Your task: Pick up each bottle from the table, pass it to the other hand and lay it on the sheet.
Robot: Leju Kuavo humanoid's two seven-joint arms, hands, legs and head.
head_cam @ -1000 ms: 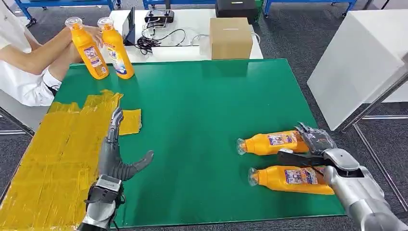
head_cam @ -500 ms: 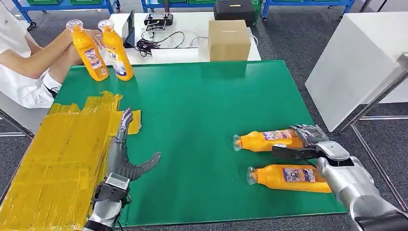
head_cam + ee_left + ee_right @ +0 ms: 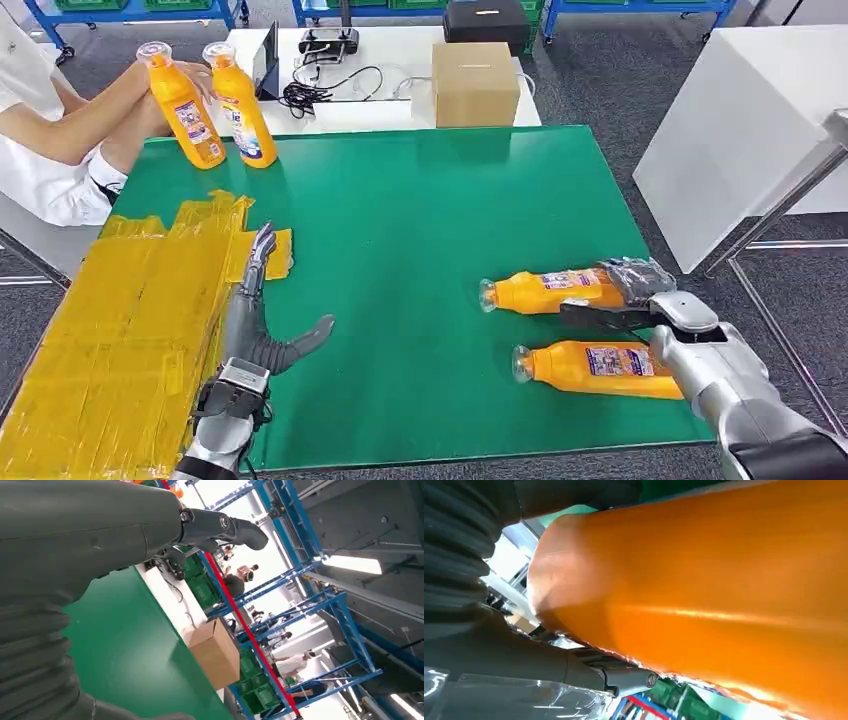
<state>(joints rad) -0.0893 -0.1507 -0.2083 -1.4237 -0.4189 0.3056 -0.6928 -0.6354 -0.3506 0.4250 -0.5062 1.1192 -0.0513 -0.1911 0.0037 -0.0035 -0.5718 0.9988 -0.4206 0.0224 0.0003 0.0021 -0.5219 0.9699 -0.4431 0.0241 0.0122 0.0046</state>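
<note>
Two orange bottles lie on the green table (image 3: 420, 220) at the right. My right hand (image 3: 632, 296) grips the base of the farther bottle (image 3: 545, 291), with dark fingers (image 3: 640, 277) over it and the thumb (image 3: 598, 316) along its near side. In the right wrist view that bottle (image 3: 724, 590) lies against the palm. The nearer bottle (image 3: 600, 366) lies free by my right wrist. My left hand (image 3: 256, 322) is open, fingers straight and thumb out, at the edge of the yellow sheet (image 3: 120, 330). Two more orange bottles (image 3: 188, 105) (image 3: 243, 103) stand upright at the far left.
A person's hand (image 3: 205, 78) rests behind the two upright bottles at the far left corner. Beyond the green table are a cardboard box (image 3: 475, 82) and a tangle of cables (image 3: 330, 85) on a white table. A white cabinet (image 3: 740, 120) stands to the right.
The view shifted a little. My right hand has settled lower around the farther bottle's base, and that bottle has slid slightly left. My left hand edged right at first and then stayed still.
</note>
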